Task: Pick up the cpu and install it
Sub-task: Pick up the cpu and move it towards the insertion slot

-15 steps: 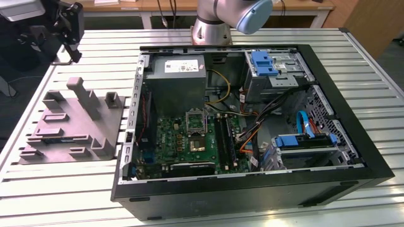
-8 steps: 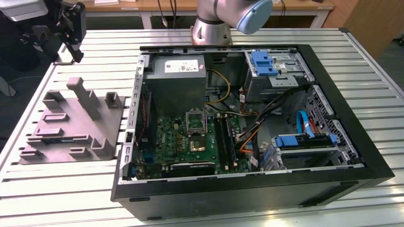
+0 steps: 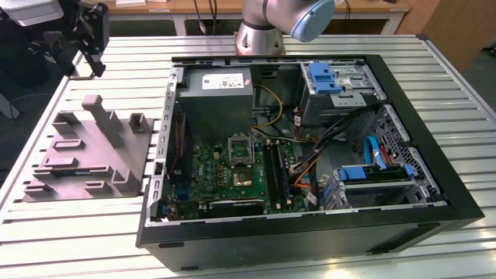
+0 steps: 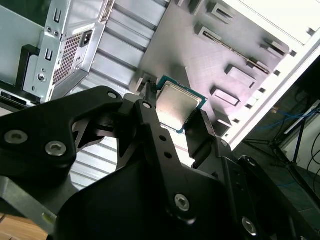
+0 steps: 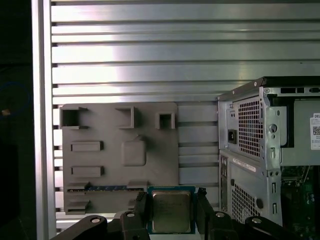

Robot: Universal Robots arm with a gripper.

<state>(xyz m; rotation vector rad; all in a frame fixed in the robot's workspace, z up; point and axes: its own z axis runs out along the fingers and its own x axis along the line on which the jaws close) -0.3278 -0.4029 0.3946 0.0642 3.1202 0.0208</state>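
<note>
Black jaws are closed on the cpu (image 4: 180, 107), gripping two opposite edges, its silvery top showing in both wrist views, with the grey tray (image 5: 120, 150) behind it. On the exterior view's left the tray sits on the slatted desk (image 3: 69, 232); rightward lies the open computer case (image 3: 310, 238) with its green motherboard (image 3: 225, 174).

Robotics lab: slatted aluminium bench (image 3: 78, 232), opened computer case (image 3: 294, 238).
</note>
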